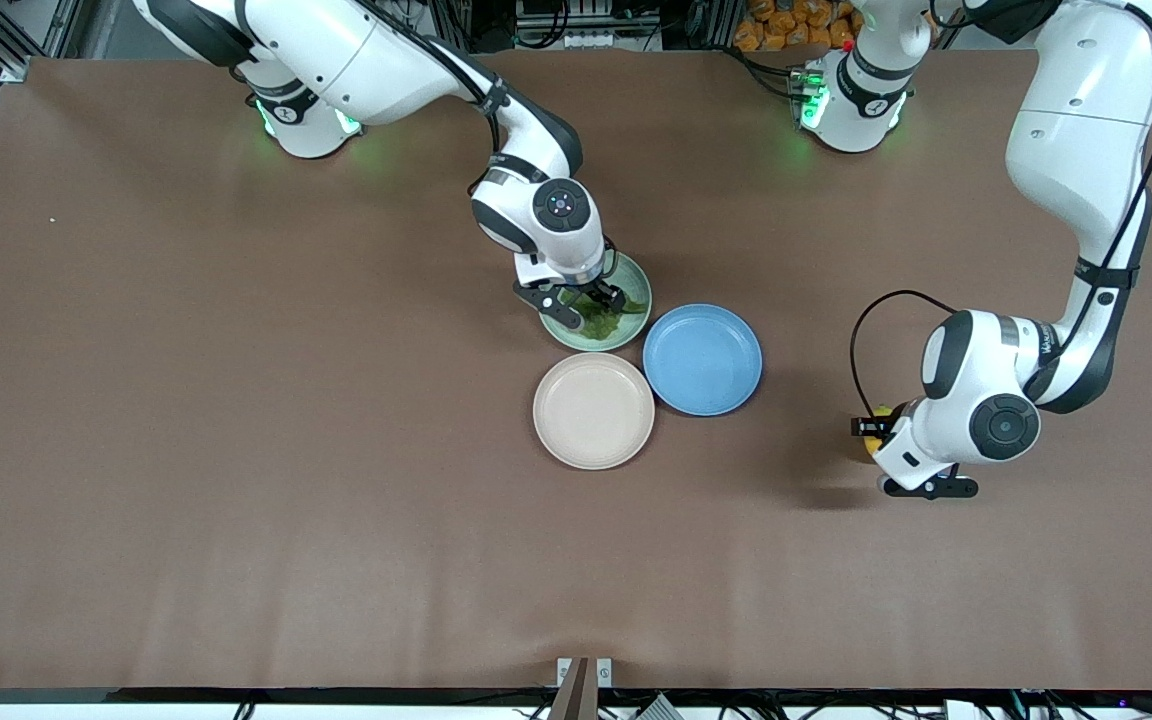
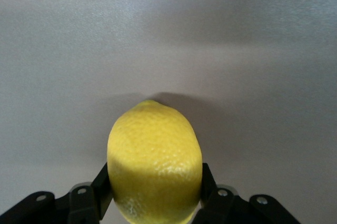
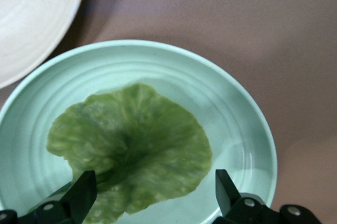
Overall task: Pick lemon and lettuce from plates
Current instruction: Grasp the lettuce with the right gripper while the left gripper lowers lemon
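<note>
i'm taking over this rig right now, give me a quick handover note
Left gripper: shut on the lemon, over bare table toward the left arm's end, away from the plates.
Right gripper: open, fingers either side of the lettuce, which still lies on the mint plate.
Beige plate: holds nothing. The blue plate beside it holds nothing either.
Done: lemon is off its plate.
Left: close on the lettuce and lift it off the mint plate; the lemon has yet to be set down.
</note>
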{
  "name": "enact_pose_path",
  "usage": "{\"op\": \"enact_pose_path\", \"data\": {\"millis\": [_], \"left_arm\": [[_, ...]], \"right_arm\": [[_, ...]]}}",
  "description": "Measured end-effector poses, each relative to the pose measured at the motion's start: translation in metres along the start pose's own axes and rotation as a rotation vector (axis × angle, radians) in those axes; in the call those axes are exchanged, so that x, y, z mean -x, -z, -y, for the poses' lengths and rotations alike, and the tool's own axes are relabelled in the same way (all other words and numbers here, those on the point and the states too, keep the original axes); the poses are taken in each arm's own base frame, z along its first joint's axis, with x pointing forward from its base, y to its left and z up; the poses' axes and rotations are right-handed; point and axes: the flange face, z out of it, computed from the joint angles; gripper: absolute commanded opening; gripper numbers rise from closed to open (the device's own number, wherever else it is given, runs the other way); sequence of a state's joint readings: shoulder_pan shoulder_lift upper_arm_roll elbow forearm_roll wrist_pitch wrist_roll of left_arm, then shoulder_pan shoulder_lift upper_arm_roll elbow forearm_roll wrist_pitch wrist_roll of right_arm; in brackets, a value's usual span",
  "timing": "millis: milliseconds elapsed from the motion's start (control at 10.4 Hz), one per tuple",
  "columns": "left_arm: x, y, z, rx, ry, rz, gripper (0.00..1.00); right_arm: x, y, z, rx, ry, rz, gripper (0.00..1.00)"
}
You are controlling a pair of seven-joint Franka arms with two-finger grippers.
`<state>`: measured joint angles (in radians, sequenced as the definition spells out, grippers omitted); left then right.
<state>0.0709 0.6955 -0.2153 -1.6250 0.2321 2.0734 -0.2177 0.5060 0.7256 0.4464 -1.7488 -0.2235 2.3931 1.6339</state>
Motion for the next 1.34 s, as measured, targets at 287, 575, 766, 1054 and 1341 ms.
{"op": "enact_pose_path", "data": {"millis": [287, 575, 766, 1054, 1341], "left_arm": [[-0.002, -0.003, 0.005, -0.033, -0.016, -0.008, 1.0], [-0.003, -0.003, 0.006, -0.034, -0.016, -0.011, 1.0], [-0.004, 0.0, 0.007, -0.033, -0.013, -0.018, 1.0], [-0.006, 0.003, 0.009, -0.033, -0.009, -0.025, 1.0], [-0.007, 0.007, 0.01, -0.033, -0.008, -0.032, 1.0]], "right_arm": [[0.001, -0.014, 0.0, 0.015, 0.01, -0.005, 1.0], [0.002, -0.021, 0.001, 0.008, 0.015, -0.014, 0.54], [0.003, -0.018, 0.004, 0.002, 0.012, -0.015, 0.4], [0.0, -0.012, 0.008, -0.01, 0.005, -0.018, 0.24], [-0.002, -0.012, 0.008, -0.008, 0.001, -0.019, 0.12]]}}
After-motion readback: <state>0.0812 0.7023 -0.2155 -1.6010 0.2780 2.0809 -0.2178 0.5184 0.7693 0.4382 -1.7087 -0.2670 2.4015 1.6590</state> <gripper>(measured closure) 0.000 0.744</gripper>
